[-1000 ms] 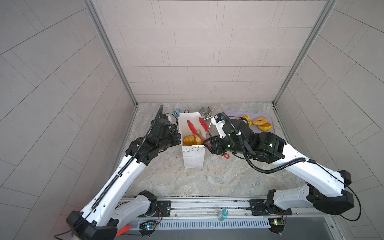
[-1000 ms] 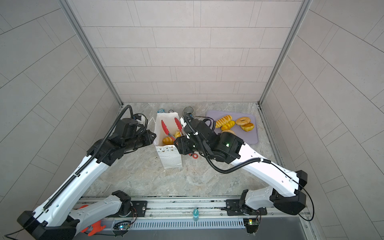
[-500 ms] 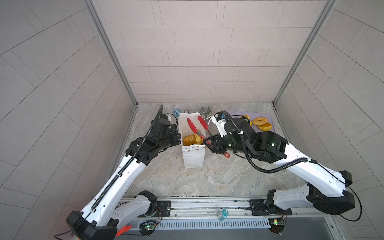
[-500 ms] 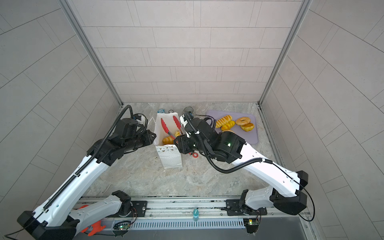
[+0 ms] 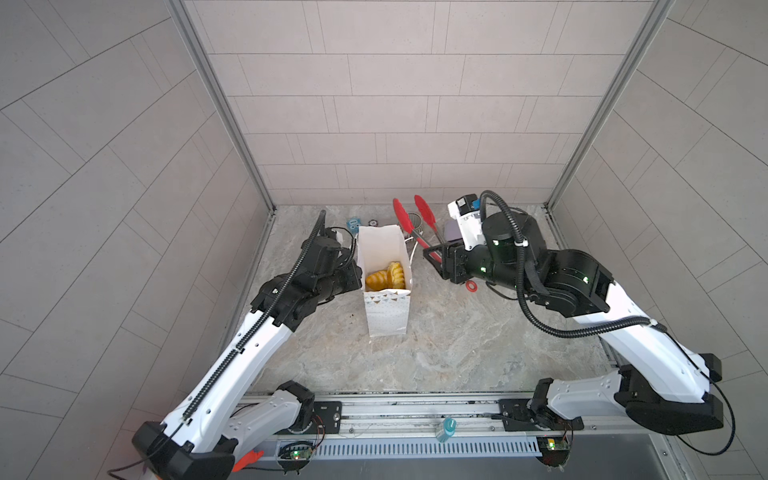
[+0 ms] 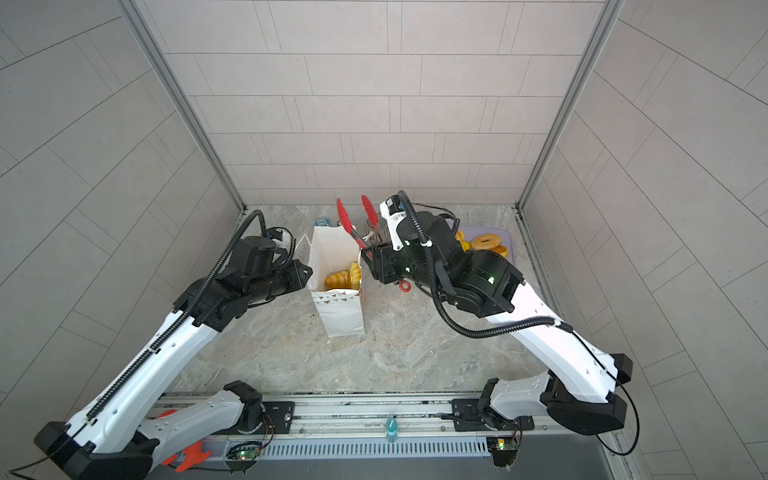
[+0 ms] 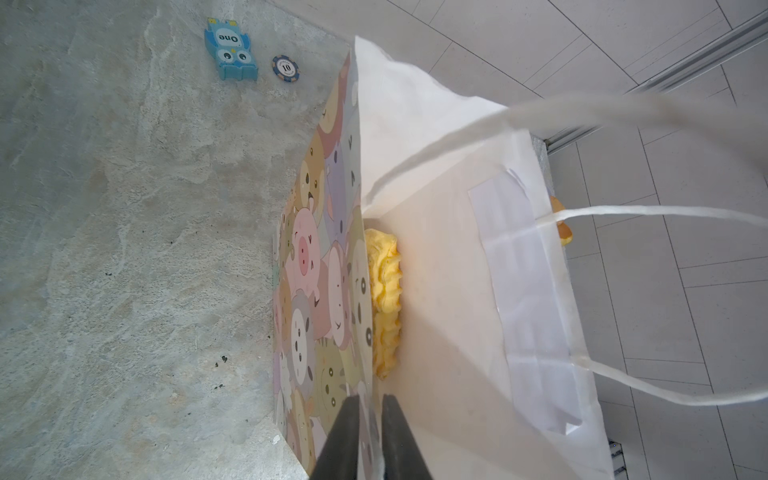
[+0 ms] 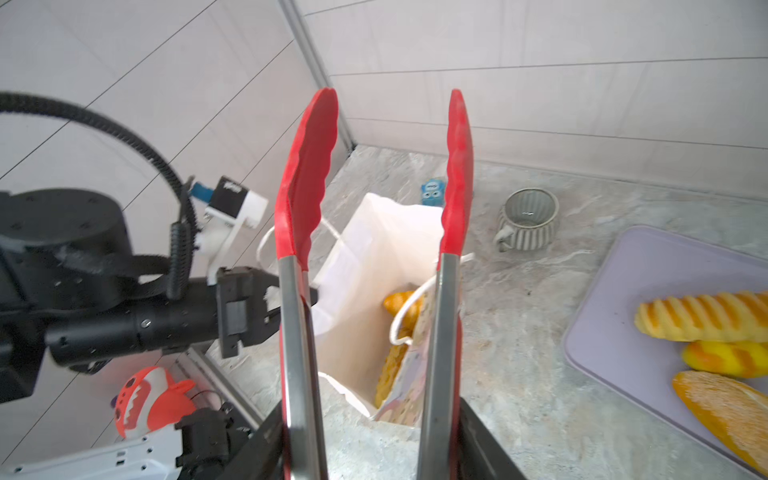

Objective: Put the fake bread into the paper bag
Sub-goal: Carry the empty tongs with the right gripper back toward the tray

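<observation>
In both top views the paper bag (image 5: pixel 386 309) stands on the desk (image 5: pixel 457 345) with fake bread (image 5: pixel 384 277) inside, the left wrist view shows the left tool (image 7: pixel 368 405) pinching its rim, and the right wrist view shows the right tool (image 8: pixel 370 449) gripping red-tipped tongs (image 8: pixel 307 187), tips apart, with more fake bread on a lilac tray (image 8: pixel 623 282).

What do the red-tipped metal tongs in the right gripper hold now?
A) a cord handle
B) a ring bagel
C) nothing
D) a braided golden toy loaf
C: the red-tipped metal tongs, clamped in the right gripper, have their red tips apart and bare.
</observation>
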